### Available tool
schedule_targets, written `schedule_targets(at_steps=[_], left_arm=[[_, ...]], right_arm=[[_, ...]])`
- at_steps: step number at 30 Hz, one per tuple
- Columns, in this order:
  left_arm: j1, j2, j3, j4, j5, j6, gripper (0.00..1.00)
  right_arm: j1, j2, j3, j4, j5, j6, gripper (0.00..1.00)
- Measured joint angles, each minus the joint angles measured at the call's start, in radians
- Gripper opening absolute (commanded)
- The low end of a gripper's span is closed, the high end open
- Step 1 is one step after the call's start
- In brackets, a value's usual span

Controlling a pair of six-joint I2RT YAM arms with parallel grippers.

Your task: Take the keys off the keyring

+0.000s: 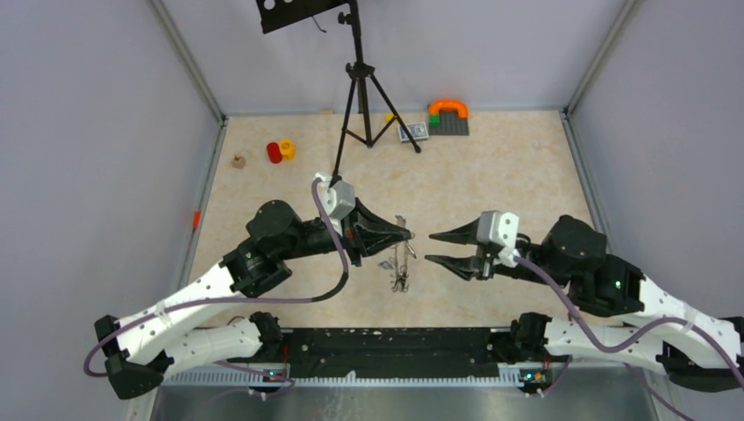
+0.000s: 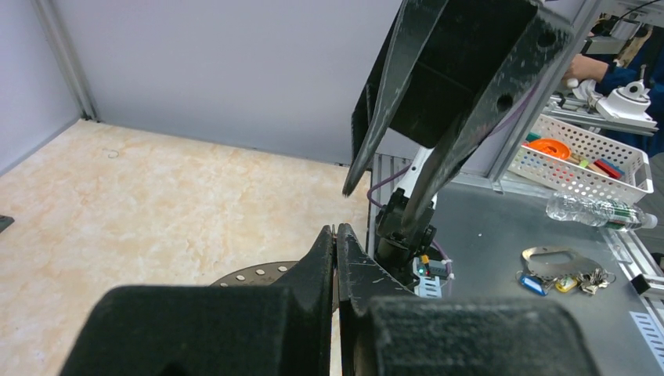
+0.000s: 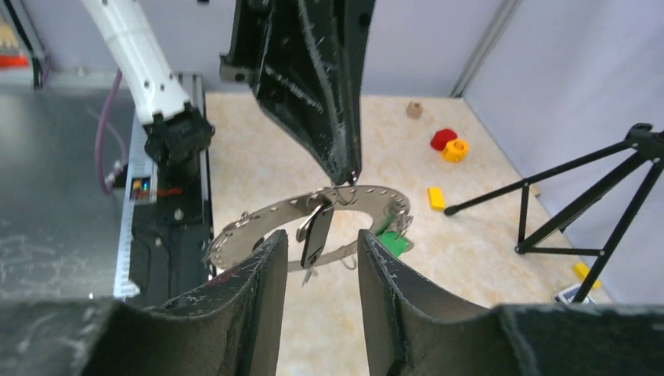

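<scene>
Little seems done: the keys (image 3: pixel 317 235) hang on the keyring (image 3: pixel 250 223), one black-headed, one green-tagged; none lies loose that I can see. The left pincer (image 1: pixel 405 233), pressed together, pinches the ring's upper edge at mid-frame above the tabletop (image 1: pixel 491 167). The right pincer (image 1: pixel 430 247) stands spread just right of it. The ring is flat, grey, hole-dotted along its rim.

top view: keys (image 1: pixel 401 279) too small to tell apart. left wrist: ring (image 2: pixel 258 275) mostly hidden behind left fingers (image 2: pixel 309 274). right wrist: ring's near arc and green tag (image 3: pixel 394 244) partly behind right fingers (image 3: pixel 391 298).
</scene>
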Motion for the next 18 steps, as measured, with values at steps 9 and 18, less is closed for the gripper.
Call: schedule_targets(at_steps=[9,18], left_arm=[[0.000,0.000,-0.002,0.002,0.000,0.000,0.00],[0.000,0.000,-0.002,0.003,0.000,0.000,0.00]], right_arm=[[0.000,-0.054,-0.139,0.243,0.100,0.104,0.36],[0.000,-0.040,-0.227,0.387,0.143,0.173,0.38]])
